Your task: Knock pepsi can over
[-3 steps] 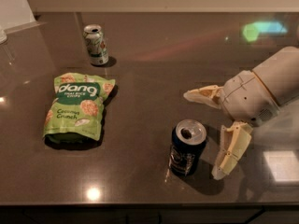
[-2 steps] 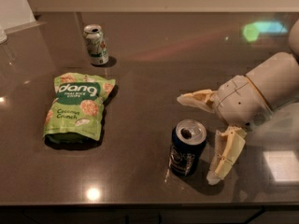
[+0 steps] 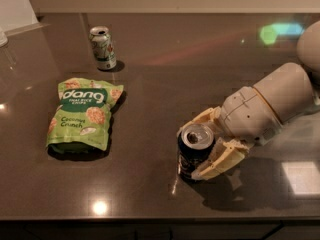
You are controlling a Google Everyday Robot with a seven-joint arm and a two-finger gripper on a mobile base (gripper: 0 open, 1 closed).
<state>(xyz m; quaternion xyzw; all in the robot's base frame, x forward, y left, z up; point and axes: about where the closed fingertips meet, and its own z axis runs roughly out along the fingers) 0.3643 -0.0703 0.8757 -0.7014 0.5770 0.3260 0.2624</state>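
Note:
The pepsi can (image 3: 191, 154), dark with a silver open top, stands upright near the front of the dark table (image 3: 165, 84). My gripper (image 3: 201, 145) has come in from the right and sits around it. One cream finger (image 3: 196, 120) lies against the can's far side and the other finger (image 3: 216, 163) against its near right side, so the jaws hug the can.
A green Dang chips bag (image 3: 82, 115) lies flat at the left. A white-and-green can (image 3: 103, 47) stands upright at the back left. The table's front edge runs just below the pepsi can. My arm fills the right side.
My gripper has moved left and its fingers, earlier spread wide beside the can, have closed in around it. The can is still upright but nudged slightly left and back.

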